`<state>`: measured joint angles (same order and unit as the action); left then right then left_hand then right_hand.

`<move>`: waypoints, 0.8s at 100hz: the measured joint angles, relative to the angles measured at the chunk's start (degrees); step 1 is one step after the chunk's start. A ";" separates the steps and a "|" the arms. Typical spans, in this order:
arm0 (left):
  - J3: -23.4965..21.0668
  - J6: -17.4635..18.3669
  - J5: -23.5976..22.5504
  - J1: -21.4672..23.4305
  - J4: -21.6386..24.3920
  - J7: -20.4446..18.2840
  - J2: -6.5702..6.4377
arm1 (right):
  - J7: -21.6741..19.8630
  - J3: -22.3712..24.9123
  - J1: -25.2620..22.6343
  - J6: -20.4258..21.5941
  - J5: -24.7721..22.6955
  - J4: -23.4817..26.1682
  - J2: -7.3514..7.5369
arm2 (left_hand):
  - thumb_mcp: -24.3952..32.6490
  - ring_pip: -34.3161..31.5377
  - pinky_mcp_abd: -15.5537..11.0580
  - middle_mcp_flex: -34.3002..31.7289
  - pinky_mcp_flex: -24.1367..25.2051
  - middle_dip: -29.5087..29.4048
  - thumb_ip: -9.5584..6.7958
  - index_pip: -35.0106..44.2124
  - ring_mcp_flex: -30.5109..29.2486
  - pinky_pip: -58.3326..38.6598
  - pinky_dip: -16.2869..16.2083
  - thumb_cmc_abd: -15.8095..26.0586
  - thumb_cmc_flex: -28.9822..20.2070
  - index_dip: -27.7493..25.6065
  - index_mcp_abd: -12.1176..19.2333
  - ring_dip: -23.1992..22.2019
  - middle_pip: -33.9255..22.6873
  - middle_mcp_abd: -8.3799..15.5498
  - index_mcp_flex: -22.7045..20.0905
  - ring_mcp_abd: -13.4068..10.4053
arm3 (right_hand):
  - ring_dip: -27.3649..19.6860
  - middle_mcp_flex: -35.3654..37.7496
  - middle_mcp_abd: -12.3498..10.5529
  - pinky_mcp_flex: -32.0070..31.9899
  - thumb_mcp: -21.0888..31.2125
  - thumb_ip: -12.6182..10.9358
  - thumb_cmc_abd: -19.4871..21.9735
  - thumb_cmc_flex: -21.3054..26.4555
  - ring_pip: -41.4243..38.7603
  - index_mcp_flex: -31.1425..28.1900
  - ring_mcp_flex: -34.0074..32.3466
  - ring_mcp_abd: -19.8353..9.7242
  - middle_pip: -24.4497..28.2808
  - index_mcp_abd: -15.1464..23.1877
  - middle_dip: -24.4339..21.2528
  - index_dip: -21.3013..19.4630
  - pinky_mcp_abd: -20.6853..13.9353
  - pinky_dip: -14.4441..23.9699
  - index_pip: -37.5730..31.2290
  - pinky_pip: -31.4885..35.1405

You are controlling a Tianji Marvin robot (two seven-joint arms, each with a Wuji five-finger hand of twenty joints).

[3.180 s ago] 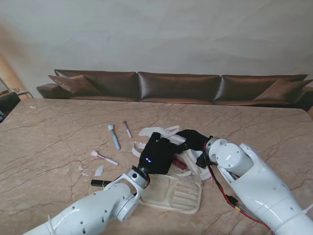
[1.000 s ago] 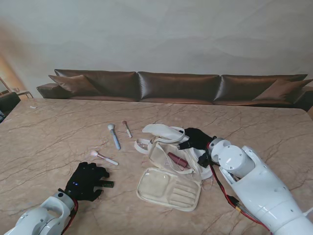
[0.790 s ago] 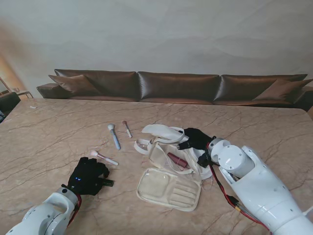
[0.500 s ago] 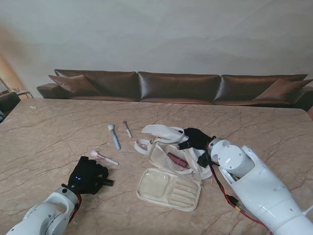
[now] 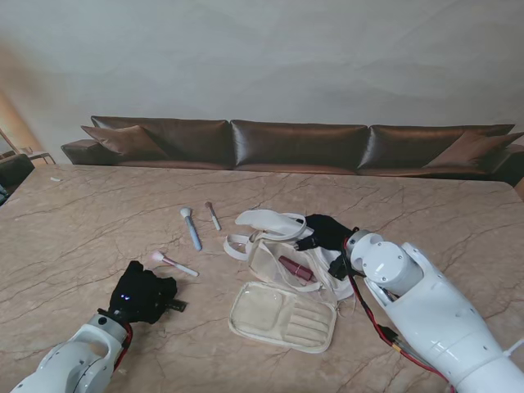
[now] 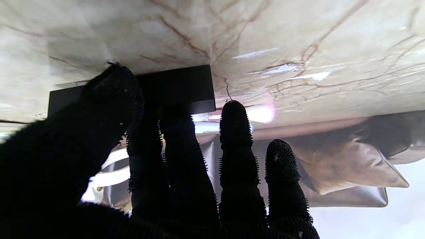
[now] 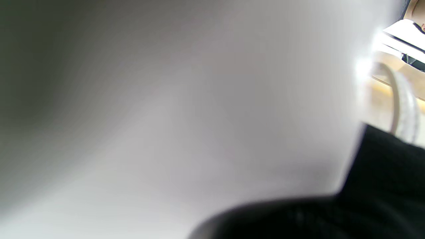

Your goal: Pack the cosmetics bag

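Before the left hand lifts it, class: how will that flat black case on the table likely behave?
The black case looks rigid and flat-sided, so it probably won't roll. Lying flush on the smooth marble table, it may slide before the fingers get under it.

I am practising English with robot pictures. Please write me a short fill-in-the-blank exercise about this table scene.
1. The left hand has its fingers on a flat ____ item lying on the table.
2. The right hand is at the open ____.
3. A dark red tube lies ____ the bag.
4. The blue brush lies on the robot's ____ of the bag.

Missing words: black; bag; inside; left
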<state>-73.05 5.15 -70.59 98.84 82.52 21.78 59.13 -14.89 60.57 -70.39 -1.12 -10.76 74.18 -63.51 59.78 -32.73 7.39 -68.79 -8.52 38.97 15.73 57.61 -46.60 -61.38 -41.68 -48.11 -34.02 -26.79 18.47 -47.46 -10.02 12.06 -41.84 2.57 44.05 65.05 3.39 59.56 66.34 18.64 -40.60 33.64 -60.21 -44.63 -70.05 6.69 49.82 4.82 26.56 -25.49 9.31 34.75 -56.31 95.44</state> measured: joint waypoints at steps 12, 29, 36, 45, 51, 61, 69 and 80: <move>-1.01 -0.07 -0.33 1.72 1.97 0.36 0.09 | -0.03 -0.08 0.07 0.00 0.00 -0.06 -0.02 | -0.07 0.00 -0.02 -0.88 -0.01 0.00 0.05 0.17 -0.41 -0.06 0.34 -0.54 -0.01 0.00 0.00 -0.03 0.00 -0.89 -0.12 0.00 | 0.00 0.00 0.00 0.02 0.00 0.00 0.00 0.00 0.00 0.00 -0.04 0.00 0.00 0.00 0.00 0.00 0.00 0.00 0.00 0.00; -1.63 -1.43 -0.47 4.00 9.71 0.15 0.44 | 0.03 -0.47 0.22 0.06 0.12 -0.11 -0.03 | -0.08 0.00 -0.02 -0.96 -0.11 0.00 0.11 0.25 -0.70 -0.13 0.40 -0.58 -0.02 0.00 0.00 -0.68 0.00 -0.90 -0.46 0.00 | 0.05 0.00 0.00 0.14 0.00 0.00 0.00 0.00 -0.02 0.00 -0.18 0.00 0.00 0.00 0.00 0.00 0.00 0.00 0.00 0.00; 0.41 -2.62 0.28 3.06 10.92 1.27 0.51 | 0.07 -0.83 0.37 0.07 0.24 -0.16 -0.03 | -0.10 0.00 -0.02 -0.97 -0.13 0.04 0.11 0.25 -0.87 -0.16 0.40 -0.58 -0.02 0.00 0.00 -0.75 0.00 -0.90 -0.48 0.00 | 0.15 0.00 0.00 0.20 0.00 -0.01 0.00 0.00 -0.09 -0.01 -0.24 0.00 0.01 0.00 0.00 0.00 0.00 0.00 0.00 0.00; 4.41 -4.03 0.98 0.58 11.05 3.57 0.63 | 0.07 -1.34 0.60 0.07 0.35 -0.19 -0.03 | -0.42 0.00 -0.02 -1.51 -0.26 0.04 0.12 0.25 -1.18 -0.31 0.41 -0.62 -0.02 0.00 0.00 -0.76 0.00 -1.15 -0.59 0.00 | 0.17 0.00 0.00 0.20 0.00 -0.01 0.00 0.00 -0.44 -0.01 -0.26 0.00 0.01 0.00 0.00 0.00 0.00 0.00 0.00 0.00; 6.67 -4.35 1.43 -1.22 11.17 3.97 0.88 | 0.07 -1.63 0.74 0.06 0.50 -0.20 -0.03 | -0.42 0.00 -0.02 -1.53 -0.26 0.04 0.12 0.25 -1.18 -0.42 0.41 -0.62 -0.02 0.00 0.00 -0.78 0.00 -1.15 -0.60 0.00 | 0.17 0.00 0.00 0.20 0.00 -0.01 0.00 0.00 -0.49 -0.01 -0.26 0.00 0.01 0.00 0.00 0.00 0.01 0.00 0.00 0.00; 11.12 -5.04 2.57 -4.67 11.18 4.89 1.17 | 0.10 -1.97 0.90 -0.08 0.90 -0.20 -0.12 | -0.43 0.00 -0.02 -1.55 -0.37 0.04 0.12 0.25 -1.18 -0.73 0.41 -0.62 -0.02 0.00 0.00 -1.37 0.00 -1.16 -0.60 0.00 | 0.17 0.00 0.00 0.21 0.00 -0.01 0.00 0.00 -0.49 -0.01 -0.26 0.00 0.01 0.00 0.00 0.00 0.01 0.00 0.00 0.01; 14.62 -6.44 3.21 -7.37 10.81 7.00 1.59 | 0.23 -2.22 0.97 -0.17 1.16 -0.13 -0.22 | -0.46 0.00 -0.02 -1.58 -0.49 0.04 0.12 0.25 -1.18 -0.76 0.41 -0.62 -0.02 0.12 0.00 -1.45 0.00 -1.16 -0.62 0.00 | 0.17 0.00 0.00 0.21 0.00 -0.01 0.00 0.00 -0.50 -0.01 -0.26 0.00 0.01 0.00 0.00 -0.01 0.01 0.00 0.00 0.01; 18.57 -8.72 5.53 -10.25 10.20 9.33 2.57 | 0.27 -2.50 1.04 -0.38 1.30 0.09 -0.34 | -0.47 0.00 0.24 -1.58 -0.49 0.04 0.12 0.25 -1.18 -0.76 0.42 -0.62 -0.02 0.65 0.00 -1.48 0.00 -1.16 -0.65 0.00 | 0.17 0.00 0.00 0.21 0.00 -0.01 0.00 0.00 -0.50 -0.01 -0.26 0.00 0.01 0.00 0.00 -0.01 0.02 0.00 0.00 0.01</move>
<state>-54.48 -3.58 -65.06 88.59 92.73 31.11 61.70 -14.62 58.07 -69.35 -1.50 -9.46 74.27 -63.86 59.31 -32.73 7.63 -70.37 -9.02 39.01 15.86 57.86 -47.77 -62.14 -41.26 -48.73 -34.04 -26.14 18.47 -48.94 -10.02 10.90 -42.49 2.57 44.23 65.05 3.39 59.77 66.34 18.63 -40.60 33.64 -60.71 -44.64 -70.32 6.69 49.83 4.82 26.56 -25.50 9.33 34.75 -56.31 95.45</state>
